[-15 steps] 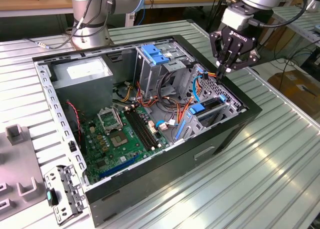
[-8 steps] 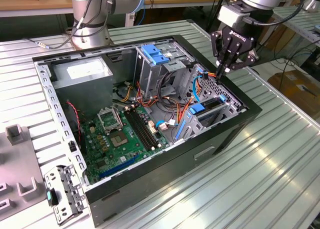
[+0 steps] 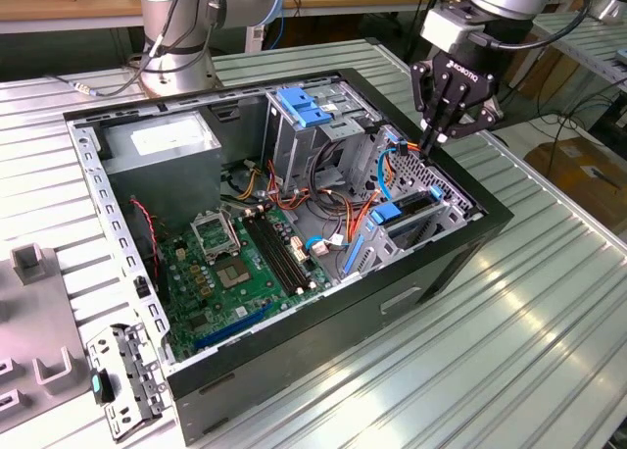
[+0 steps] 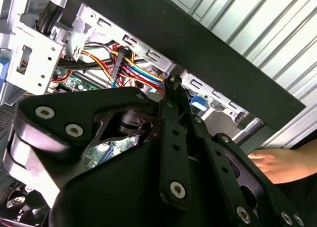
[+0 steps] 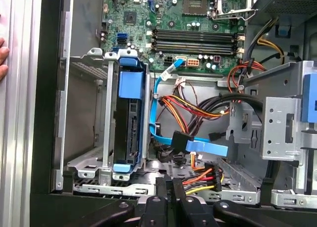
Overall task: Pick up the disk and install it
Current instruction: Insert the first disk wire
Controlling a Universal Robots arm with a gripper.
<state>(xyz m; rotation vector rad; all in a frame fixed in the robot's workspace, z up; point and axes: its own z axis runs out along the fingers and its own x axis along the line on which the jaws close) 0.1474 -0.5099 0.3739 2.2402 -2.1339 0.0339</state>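
Note:
The disk, a dark drive in a bright blue carrier frame, stands on edge inside the low metal drive cage at the front of the open computer case. In the exterior view the disk sits in that cage near the case's right corner. My gripper hangs just above and behind the cage, over the bundle of cables, apart from the disk. Its black fingers are nearly closed with something thin between them. In the second wrist view the gripper points at the case wall.
A tall metal cage with a light-blue latch rises mid-case. The motherboard lies on the case floor. A thin blue cable and orange wires cross beside the disk. A person's hand rests by the case. Grey fixtures lie outside, at the exterior view's left.

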